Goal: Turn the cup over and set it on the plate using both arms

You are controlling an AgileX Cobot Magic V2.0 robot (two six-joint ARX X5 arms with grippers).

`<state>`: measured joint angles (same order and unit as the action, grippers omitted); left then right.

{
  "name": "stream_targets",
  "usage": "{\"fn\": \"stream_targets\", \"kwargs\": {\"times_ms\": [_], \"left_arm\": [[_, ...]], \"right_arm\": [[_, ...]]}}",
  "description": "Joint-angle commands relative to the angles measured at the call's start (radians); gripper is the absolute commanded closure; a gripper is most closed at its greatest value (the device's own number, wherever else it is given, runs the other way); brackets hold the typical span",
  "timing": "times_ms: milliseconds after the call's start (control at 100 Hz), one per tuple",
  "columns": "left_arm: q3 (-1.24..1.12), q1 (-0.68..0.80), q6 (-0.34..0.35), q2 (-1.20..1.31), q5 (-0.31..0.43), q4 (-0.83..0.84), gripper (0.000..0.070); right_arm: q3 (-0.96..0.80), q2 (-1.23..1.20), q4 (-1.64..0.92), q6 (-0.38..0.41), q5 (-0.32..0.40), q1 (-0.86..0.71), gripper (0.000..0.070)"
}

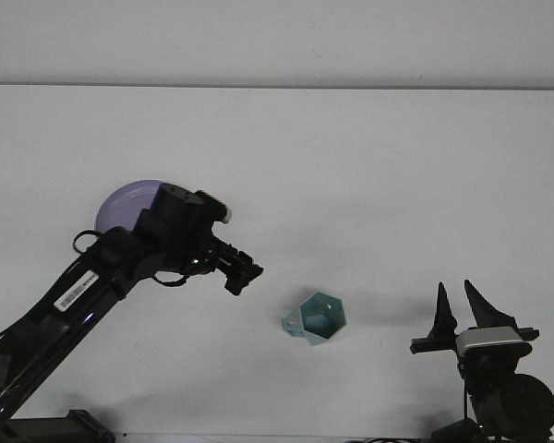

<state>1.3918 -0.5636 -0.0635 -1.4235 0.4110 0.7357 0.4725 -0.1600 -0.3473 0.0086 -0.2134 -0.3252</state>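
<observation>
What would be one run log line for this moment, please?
left gripper: beside cup, not touching | right gripper: open, raised, away from cup | cup: on table, not grasped | plate: partly hidden by left arm

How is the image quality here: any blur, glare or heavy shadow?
Front view: even, soft lighting on the white table, no glare; faint shadows beside the small teal faceted cup; the left gripper looks slightly soft, the purple round plate is partly hidden by the arm, and the right gripper is sharp.

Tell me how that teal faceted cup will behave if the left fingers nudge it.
The teal faceted cup stands upright, so it would probably skid or rock. Its flat facets likely resist rolling. It looks small and light.
</observation>
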Motion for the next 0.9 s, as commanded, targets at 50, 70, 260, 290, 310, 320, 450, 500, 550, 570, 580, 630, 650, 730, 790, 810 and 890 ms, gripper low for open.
{"fn": "stream_targets", "kwargs": {"times_ms": [50, 70, 260, 290, 310, 320, 450, 500, 550, 570, 580, 630, 650, 730, 790, 810, 890], "left_arm": [[0.092, -0.064, 0.047, -0.105, 0.009, 0.056, 0.0183], [0.105, -0.076, 0.052, -0.122, 0.009, 0.066, 0.0183], [0.2, -0.171, 0.064, -0.261, 0.009, 0.102, 0.0183], [0.212, -0.184, 0.069, -0.282, 0.008, 0.102, 0.0183], [0.221, -0.193, 0.074, -0.294, 0.008, 0.105, 0.0183], [0.225, -0.196, 0.075, -0.3, 0.008, 0.105, 0.0183], [0.266, -0.239, 0.084, -0.369, 0.002, 0.105, 0.0183], [0.276, -0.251, 0.085, -0.393, -0.007, 0.105, 0.0183], [0.286, -0.264, 0.09, -0.417, -0.021, 0.105, 0.0183], [0.289, -0.269, 0.093, -0.426, -0.027, 0.105, 0.0183], [0.29, -0.271, 0.096, -0.43, -0.03, 0.104, 0.0182], [0.295, -0.282, 0.105, -0.452, -0.04, 0.103, 0.0183], [0.296, -0.284, 0.106, -0.46, -0.046, 0.103, 0.0183], [0.296, -0.296, 0.115, -0.492, -0.066, 0.1, 0.0183], [0.296, -0.305, 0.124, -0.516, -0.074, 0.101, 0.0182], [0.296, -0.307, 0.125, -0.523, -0.074, 0.101, 0.0182], [0.296, -0.312, 0.125, -0.547, -0.074, 0.098, 0.0183]], "right_arm": [[0.003, -0.003, 0.01, 0.017, -0.003, -0.002, 0.0437], [0.003, -0.003, 0.01, 0.017, -0.003, -0.002, 0.0437], [0.003, -0.003, 0.011, 0.017, 0.004, -0.002, 0.0437], [0.003, -0.003, 0.011, 0.018, 0.003, -0.002, 0.0437], [0.003, -0.003, 0.011, 0.018, 0.004, -0.002, 0.0437], [0.003, -0.003, 0.011, 0.018, 0.004, -0.002, 0.0437], [0.003, -0.003, 0.011, 0.018, 0.004, -0.002, 0.0437], [0.003, -0.003, 0.011, 0.018, 0.004, -0.002, 0.0437], [0.003, -0.003, 0.011, 0.018, 0.004, -0.002, 0.0437], [0.003, -0.003, 0.011, 0.018, 0.004, -0.002, 0.0437], [0.003, -0.003, 0.011, 0.018, 0.004, -0.002, 0.0437], [0.003, -0.003, 0.011, 0.018, 0.006, -0.002, 0.0437], [0.003, -0.003, 0.011, 0.018, 0.006, -0.002, 0.0437], [0.003, -0.003, 0.011, 0.018, 0.006, -0.002, 0.0437], [0.003, -0.003, 0.011, 0.018, 0.006, -0.002, 0.0437], [0.003, -0.003, 0.011, 0.018, 0.006, -0.002, 0.0437], [0.003, -0.003, 0.011, 0.018, 0.007, -0.002, 0.0437]]}}
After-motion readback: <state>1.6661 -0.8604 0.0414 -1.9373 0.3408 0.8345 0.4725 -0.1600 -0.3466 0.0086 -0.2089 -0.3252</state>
